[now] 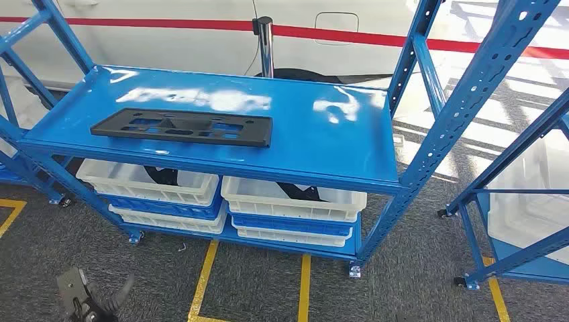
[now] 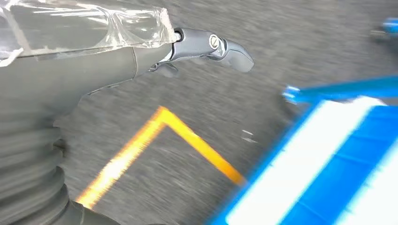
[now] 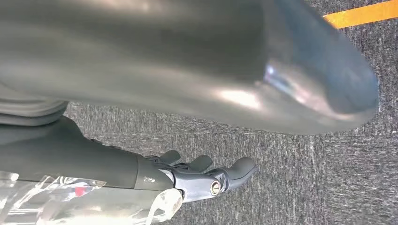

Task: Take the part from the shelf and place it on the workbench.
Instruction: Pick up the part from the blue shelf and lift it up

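The flat black part [image 1: 181, 127] lies on my blue shelf [image 1: 322, 144], above white bins [image 1: 292, 198]. My left hand [image 2: 206, 49] and right hand [image 3: 206, 176] hang empty, fingers loosely apart, over grey carpet [image 1: 402, 282] with yellow lines [image 1: 204, 278].

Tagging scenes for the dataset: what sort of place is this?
Probably a car factory or workshop floor: blue steel shelf on casters holding a black plastic part, white bins below, yellow floor lines, a white car body behind.

We see a shiny blue metal shelf [image 1: 322, 144] with a flat, dull black plastic part [image 1: 182, 127] at the left. Below sit smooth white plastic bins [image 1: 293, 199]. The grey floor [image 1: 416, 282] at the bottom looks rough like carpet.
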You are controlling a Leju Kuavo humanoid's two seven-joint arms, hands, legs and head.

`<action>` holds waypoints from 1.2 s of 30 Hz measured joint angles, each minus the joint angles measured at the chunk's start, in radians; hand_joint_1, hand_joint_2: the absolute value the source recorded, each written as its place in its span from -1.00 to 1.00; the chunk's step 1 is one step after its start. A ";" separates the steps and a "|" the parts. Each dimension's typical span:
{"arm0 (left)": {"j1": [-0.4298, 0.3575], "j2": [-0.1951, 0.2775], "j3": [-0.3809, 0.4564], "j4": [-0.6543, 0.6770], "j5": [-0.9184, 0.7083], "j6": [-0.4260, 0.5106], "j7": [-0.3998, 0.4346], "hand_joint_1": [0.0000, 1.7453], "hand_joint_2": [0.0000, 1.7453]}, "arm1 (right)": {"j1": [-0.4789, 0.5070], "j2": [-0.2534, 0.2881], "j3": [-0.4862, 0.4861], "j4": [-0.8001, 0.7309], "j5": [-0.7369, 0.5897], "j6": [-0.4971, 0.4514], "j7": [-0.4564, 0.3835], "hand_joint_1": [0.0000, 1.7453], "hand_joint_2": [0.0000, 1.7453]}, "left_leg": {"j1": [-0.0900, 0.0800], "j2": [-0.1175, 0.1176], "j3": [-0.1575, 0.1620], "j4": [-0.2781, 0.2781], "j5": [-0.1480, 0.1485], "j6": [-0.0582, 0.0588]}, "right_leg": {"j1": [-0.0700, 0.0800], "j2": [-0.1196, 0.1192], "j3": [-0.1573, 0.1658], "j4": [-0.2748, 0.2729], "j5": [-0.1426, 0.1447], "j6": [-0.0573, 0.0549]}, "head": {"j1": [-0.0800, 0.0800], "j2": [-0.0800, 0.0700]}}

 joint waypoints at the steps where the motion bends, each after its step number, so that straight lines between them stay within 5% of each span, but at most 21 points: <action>1: -0.007 0.003 0.001 -0.015 -0.009 0.001 0.005 -1.00 1.00 | -0.001 0.000 0.001 0.000 -0.002 0.000 0.000 -1.00 -1.00 | 0.000 0.000 0.000 0.000 0.000 0.000 | 0.000 0.000 0.000 0.000 0.000 0.000 | 0.000 0.000; 4: -0.041 0.019 0.007 -0.088 -0.057 0.003 0.035 -1.00 1.00 | -0.005 0.000 0.005 0.002 -0.006 -0.001 -0.001 -1.00 -1.00 | 0.000 0.000 0.000 0.000 0.000 0.000 | 0.000 0.000 0.000 0.000 0.000 0.000 | 0.000 0.000; 8: -0.067 0.030 0.012 -0.138 -0.091 0.004 0.058 -1.00 1.00 | -0.007 0.000 0.006 0.003 -0.008 -0.001 -0.001 -1.00 1.00 | 0.000 0.001 0.001 0.000 0.000 0.000 | 0.000 0.001 -0.001 0.000 0.000 0.000 | 0.000 0.000; 11: -0.078 0.037 0.010 -0.162 -0.104 0.004 0.067 -1.00 1.00 | -0.007 0.000 0.006 0.003 -0.007 -0.001 -0.001 -1.00 -0.50 | 0.001 0.001 0.000 0.001 0.002 -0.001 | 0.001 0.002 -0.007 0.000 0.003 -0.001 | 0.000 0.000; 12: -0.094 0.043 0.010 -0.177 -0.116 0.005 0.075 -1.00 0.50 | -0.008 0.000 0.006 0.003 -0.006 -0.001 -0.001 -1.00 -1.00 | 0.001 0.001 -0.002 0.001 0.003 -0.001 | 0.001 0.001 -0.009 0.000 0.004 -0.002 | 0.000 0.000; 15: -0.167 0.069 0.008 -0.220 -0.158 0.008 0.116 -1.00 -1.00 | -0.014 0.000 0.007 0.003 -0.006 0.002 -0.004 -1.00 -1.00 | 0.001 0.001 -0.003 0.001 0.004 -0.001 | 0.001 0.000 -0.009 0.001 0.005 -0.003 | 0.000 0.000; 17: -0.215 0.085 0.004 -0.251 -0.179 0.011 0.149 -1.00 -1.00 | -0.018 0.000 0.009 0.003 -0.006 0.006 -0.008 -1.00 -1.00 | 0.001 0.001 -0.002 0.001 0.005 -0.002 | 0.002 0.000 -0.009 0.001 0.006 -0.003 | 0.000 0.000; 21: -0.316 0.122 -0.016 -0.308 -0.207 0.013 0.212 -1.00 -1.00 | -0.026 0.000 0.014 0.003 -0.011 0.029 -0.025 -1.00 1.00 | 0.001 0.002 -0.003 0.001 0.006 -0.004 | 0.002 0.001 -0.010 0.001 0.007 -0.004 | 0.000 0.000; 22: -0.343 0.133 -0.023 -0.321 -0.212 0.012 0.226 -1.00 -1.00 | -0.028 0.000 0.015 0.003 -0.014 0.037 -0.031 -1.00 1.00 | 0.001 0.002 -0.003 0.001 0.006 -0.004 | 0.002 0.001 -0.010 0.001 0.007 -0.004 | 0.000 0.000; 24: -0.395 0.154 -0.039 -0.347 -0.224 0.008 0.255 -1.00 -1.00 | -0.033 0.001 0.018 0.003 -0.021 0.055 -0.044 -1.00 0.00 | 0.001 0.002 -0.003 0.001 0.007 -0.004 | 0.002 0.001 -0.010 0.002 0.007 -0.004 | 0.000 0.000; 26: -0.442 0.172 -0.055 -0.369 -0.233 0.001 0.279 -1.00 -1.00 | -0.037 0.002 0.021 0.003 -0.027 0.074 -0.056 -1.00 0.00 | 0.001 0.002 -0.003 0.001 0.007 -0.004 | 0.002 0.001 -0.011 0.002 0.007 -0.004 | 0.000 0.000; 28: -0.480 0.188 -0.068 -0.386 -0.241 -0.006 0.300 -1.00 -1.00 | -0.040 0.003 0.022 0.003 -0.033 0.091 -0.068 -1.00 1.00 | 0.001 0.002 -0.003 0.001 0.007 -0.004 | 0.002 0.001 -0.011 0.002 0.007 -0.004 | 0.000 0.000; 29: -0.498 0.195 -0.075 -0.393 -0.245 -0.010 0.310 -1.00 -1.00 | -0.042 0.004 0.022 0.003 -0.036 0.099 -0.074 -1.00 0.50 | 0.001 0.002 -0.003 0.001 0.007 -0.004 | 0.003 0.001 -0.011 0.002 0.007 -0.004 | 0.000 0.000; 32: -0.557 0.219 -0.096 -0.416 -0.255 -0.029 0.342 -1.00 -1.00 | -0.047 0.004 0.022 0.003 -0.045 0.127 -0.095 -1.00 0.50 | 0.002 0.002 -0.004 0.001 0.007 -0.004 | 0.003 0.001 -0.011 0.003 0.007 -0.005 | 0.000 0.000; 33: -0.580 0.227 -0.105 -0.425 -0.256 -0.037 0.354 -1.00 -1.00 | -0.049 0.004 0.022 0.003 -0.049 0.138 -0.103 -1.00 1.00 | 0.002 0.002 -0.004 0.001 0.007 -0.004 | 0.003 0.001 -0.012 0.003 0.007 -0.005 | 0.000 0.000; 36: -0.657 0.256 -0.141 -0.451 -0.258 -0.063 0.391 -1.00 -1.00 | -0.058 0.005 0.022 0.003 -0.060 0.170 -0.130 -1.00 1.00 | 0.002 0.002 -0.005 0.001 0.007 -0.004 | 0.003 0.001 -0.012 0.003 0.007 -0.005 | 0.000 0.000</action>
